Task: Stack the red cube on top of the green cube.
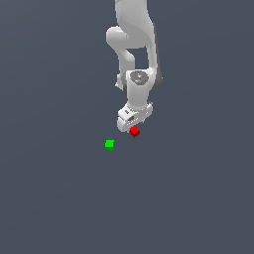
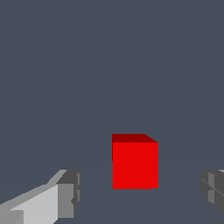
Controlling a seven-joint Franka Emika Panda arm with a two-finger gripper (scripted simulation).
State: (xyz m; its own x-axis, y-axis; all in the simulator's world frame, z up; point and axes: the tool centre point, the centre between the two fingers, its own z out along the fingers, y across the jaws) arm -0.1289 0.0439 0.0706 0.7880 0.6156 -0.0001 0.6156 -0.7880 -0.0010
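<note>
Item: Franka Panda arm, white, reaching down over a plain grey worktop (image 1: 59,198); no edge or corner of the worktop shows in either view.

Fingers (image 2: 140,194): spread wide, holding nothing. In the wrist view one pad (image 2: 70,194) stands to one side of the red cube and the other to the far side, each apart from it.

Red cube (image 2: 134,161): resting on the worktop, just below the arm's hand in the exterior view (image 1: 134,131), framed between the fingers but not yet gripped.

Green cube (image 1: 109,144): on the worktop, near the red cube, toward the exterior view's left and slightly lower in the picture. Nothing on top of it. Not seen in the wrist view.

Step in hand, as judged: the approach to grasp the red cube. The next move likely calls for a short descent so the pads bracket the cube's sides, then closing.

Open room: the worktop around both cubes carries nothing else; the path between them looks unobstructed.
</note>
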